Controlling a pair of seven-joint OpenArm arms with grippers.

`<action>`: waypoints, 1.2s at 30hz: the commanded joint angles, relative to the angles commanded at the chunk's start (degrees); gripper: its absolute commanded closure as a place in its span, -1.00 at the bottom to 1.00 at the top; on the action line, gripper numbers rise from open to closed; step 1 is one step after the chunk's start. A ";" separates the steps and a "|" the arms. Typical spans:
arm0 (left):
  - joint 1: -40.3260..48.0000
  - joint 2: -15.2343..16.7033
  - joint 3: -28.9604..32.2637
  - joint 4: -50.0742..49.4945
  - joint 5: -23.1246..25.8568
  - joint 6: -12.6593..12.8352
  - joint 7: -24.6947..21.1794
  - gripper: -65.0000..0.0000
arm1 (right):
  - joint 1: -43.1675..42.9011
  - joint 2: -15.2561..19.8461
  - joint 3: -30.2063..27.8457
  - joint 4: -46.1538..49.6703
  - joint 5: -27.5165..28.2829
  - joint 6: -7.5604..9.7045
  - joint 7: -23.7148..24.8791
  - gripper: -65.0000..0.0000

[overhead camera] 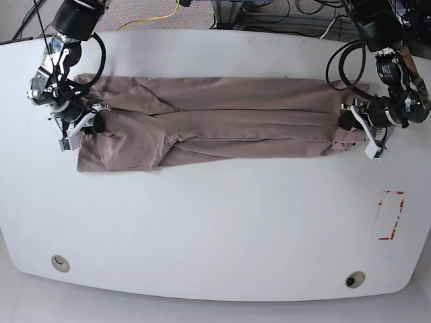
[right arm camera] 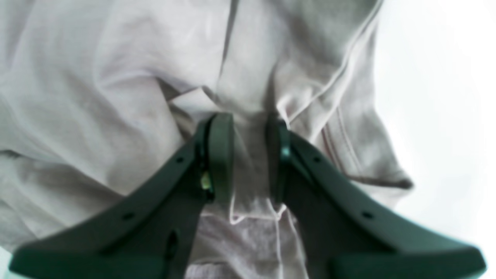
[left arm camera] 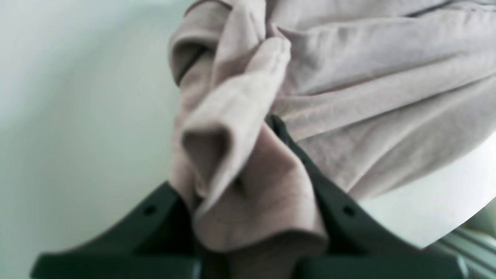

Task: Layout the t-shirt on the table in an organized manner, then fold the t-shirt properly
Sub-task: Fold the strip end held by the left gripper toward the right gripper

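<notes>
Where two end effectors point(overhead camera: 355, 128) point(overhead camera: 86, 124) clamp: one t-shirt point(overhead camera: 215, 121).

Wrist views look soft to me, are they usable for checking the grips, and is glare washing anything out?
Left wrist view: blurred throughout, yet the t-shirt is plainly bunched in the left gripper. Right wrist view: also soft, with the table blown out to white; fabric sits in the right gripper. Base view: sharp and evenly lit, with only mild sheen on the tabletop.
</notes>
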 joint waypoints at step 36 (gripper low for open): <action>-1.85 23.65 12.57 4.57 -9.32 0.00 1.45 1.00 | -0.88 -0.97 -2.02 0.26 0.18 0.00 0.09 0.58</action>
